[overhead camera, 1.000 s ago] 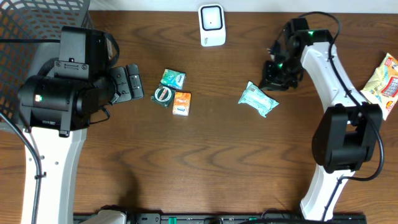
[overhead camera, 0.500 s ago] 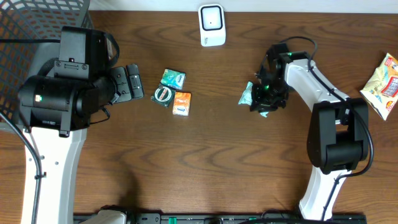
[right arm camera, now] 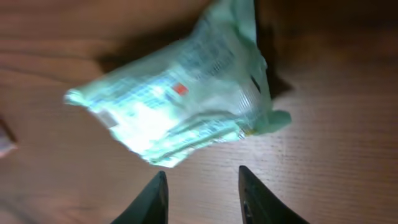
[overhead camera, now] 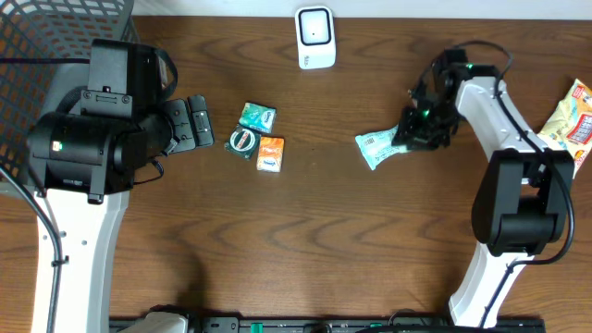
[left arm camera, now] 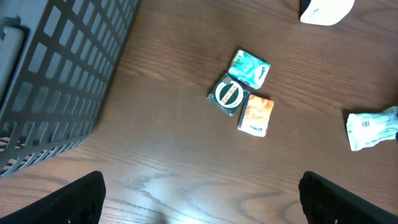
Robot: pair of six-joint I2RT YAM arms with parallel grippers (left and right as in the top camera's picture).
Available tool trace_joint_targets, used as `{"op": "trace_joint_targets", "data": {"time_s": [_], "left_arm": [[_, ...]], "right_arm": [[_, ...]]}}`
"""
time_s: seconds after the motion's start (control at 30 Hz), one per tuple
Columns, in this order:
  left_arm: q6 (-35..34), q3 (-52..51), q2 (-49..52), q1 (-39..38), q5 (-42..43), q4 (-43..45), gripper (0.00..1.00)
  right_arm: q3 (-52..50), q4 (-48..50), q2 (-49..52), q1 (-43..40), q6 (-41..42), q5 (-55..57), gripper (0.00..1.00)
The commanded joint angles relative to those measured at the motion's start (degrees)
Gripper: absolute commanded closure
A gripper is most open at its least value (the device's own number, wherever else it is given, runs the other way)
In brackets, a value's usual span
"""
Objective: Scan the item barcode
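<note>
The item, a pale green crinkly packet (overhead camera: 377, 149), lies flat on the wooden table right of centre. A white printed label faces up at its left end (left arm camera: 364, 125). My right gripper (overhead camera: 413, 132) hovers at the packet's right end. In the right wrist view its fingers (right arm camera: 202, 180) stand slightly apart with bare wood between them, and the packet (right arm camera: 180, 106) lies just beyond the tips. The white scanner (overhead camera: 314, 37) stands at the table's far edge. My left gripper (left arm camera: 202, 186) is wide open over bare table, far left of the packet.
A teal packet (overhead camera: 257, 116), a square dark green packet with a round logo and an orange packet (overhead camera: 270, 154) cluster left of centre. A grey plastic basket (overhead camera: 55, 37) fills the far left corner. A yellow snack bag (overhead camera: 572, 116) lies at the right edge.
The right gripper swung onto the packet, then drew back right. The packet now lies turned, label end to the left, and the fingers have parted off it. The left arm is still.
</note>
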Motion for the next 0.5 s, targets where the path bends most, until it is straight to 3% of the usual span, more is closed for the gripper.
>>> {"op": "trace_joint_targets", "data": {"time_s": [0.0,0.07,0.1,0.13,0.17,0.2,0.3,0.37,0.47], "left_arm": [[-0.28,-0.33,-0.13,0.20,0.37,-0.20,0.02],[-0.28,-0.33,-0.13,0.20,0.37,-0.20,0.02],[-0.28,-0.33,-0.13,0.20,0.37,-0.20,0.03],[-0.28,-0.33,-0.13,0.20,0.37,-0.17,0.02],[-0.28,-0.33,-0.13,0.20,0.37,-0.20,0.03],[-0.28,-0.33,-0.13,0.20,0.37,-0.20,0.02],[-0.28,-0.33,-0.13,0.20,0.37,-0.20,0.02],[-0.28,-0.33,-0.13,0.20,0.37,-0.20,0.02],[-0.28,-0.33,-0.13,0.20,0.37,-0.20,0.02]], "right_arm": [[1.66,0.24,-0.09,-0.90,0.13,-2.29,0.66],[1.46,0.52,-0.07,-1.18,2.75,-2.32,0.60],[1.29,0.55,-0.07,-1.22,4.81,-2.62,0.53],[1.11,0.46,-0.07,-1.20,6.34,-3.37,0.40],[1.03,-0.09,-0.07,-1.07,6.60,-4.28,0.18],[0.96,-0.70,-0.07,-0.96,6.49,-4.55,0.11],[0.11,-2.32,-0.07,-0.70,6.38,-4.46,0.11],[-1.70,-0.76,-0.07,-0.59,6.56,-4.48,0.21],[-4.44,2.21,-0.07,-0.55,8.20,-4.48,0.27]]}}
